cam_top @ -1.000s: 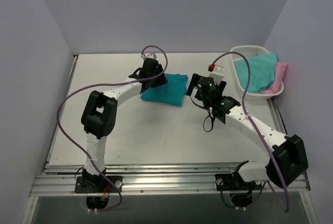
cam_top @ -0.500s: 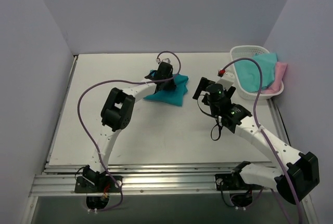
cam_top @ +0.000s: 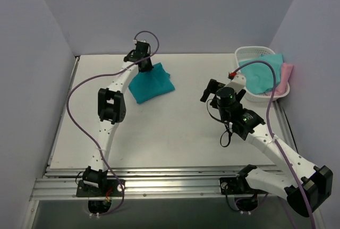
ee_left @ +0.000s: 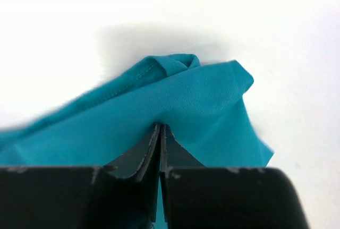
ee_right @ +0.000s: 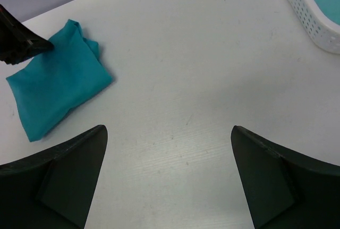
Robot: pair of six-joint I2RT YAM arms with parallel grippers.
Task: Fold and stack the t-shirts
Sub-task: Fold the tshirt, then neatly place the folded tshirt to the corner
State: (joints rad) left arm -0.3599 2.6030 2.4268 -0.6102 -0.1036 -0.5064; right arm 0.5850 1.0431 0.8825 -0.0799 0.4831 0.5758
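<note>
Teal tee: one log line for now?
left tool shut on teal tee | right tool open, empty | aqua tee, pink tee in basket

left arm: stretched far forward, elbow mid-reach, wrist angled down | left gripper (cam_top: 143, 64): fingers pressed together, pinching an edge of the teal tee (cam_top: 153, 84) | right arm: bent at elbow, reaching forward on the right | right gripper (cam_top: 226, 90): fingers spread wide, holding nothing

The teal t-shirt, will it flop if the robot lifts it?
Probably floppy: the teal t-shirt bunches and creases where the left gripper pinches it. Likely light too, since it looks like thin cloth.
</note>
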